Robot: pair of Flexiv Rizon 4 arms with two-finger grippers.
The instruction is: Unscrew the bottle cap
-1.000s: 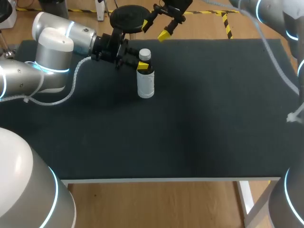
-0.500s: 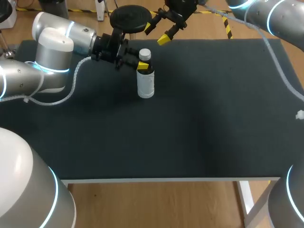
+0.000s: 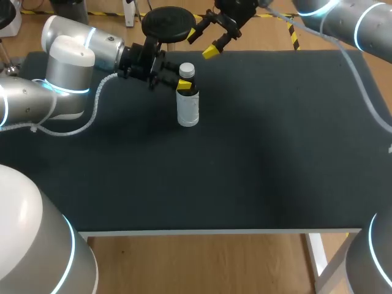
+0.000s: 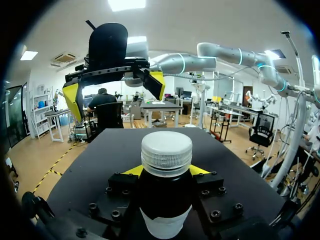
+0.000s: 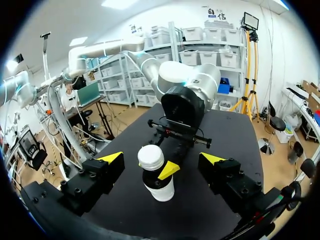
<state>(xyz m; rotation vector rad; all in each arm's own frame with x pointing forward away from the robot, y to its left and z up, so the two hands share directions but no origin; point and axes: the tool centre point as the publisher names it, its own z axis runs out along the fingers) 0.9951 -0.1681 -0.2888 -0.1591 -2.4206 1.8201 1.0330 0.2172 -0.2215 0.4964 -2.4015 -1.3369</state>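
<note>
While the left end effector (image 3: 184, 84) stays clamped on the neck of the upright bottle (image 3: 188, 109) at the desk's (image 3: 257, 159) far side, white cap (image 3: 187, 70) on, the right end effector (image 3: 201, 41) hovers beyond it, wide open, empty, barely shifted. The label's print is unreadable.

Dark plastic bottle (image 3: 188, 109), white label band; white ribbed plastic cap (image 3: 187, 70); plain black table mat (image 3: 263, 153), unpatterned.

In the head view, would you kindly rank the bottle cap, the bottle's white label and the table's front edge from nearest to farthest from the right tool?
1. bottle cap, just left of the right tool.
2. white label, lower on the bottle.
3. table's front edge, far across the mat.
</note>
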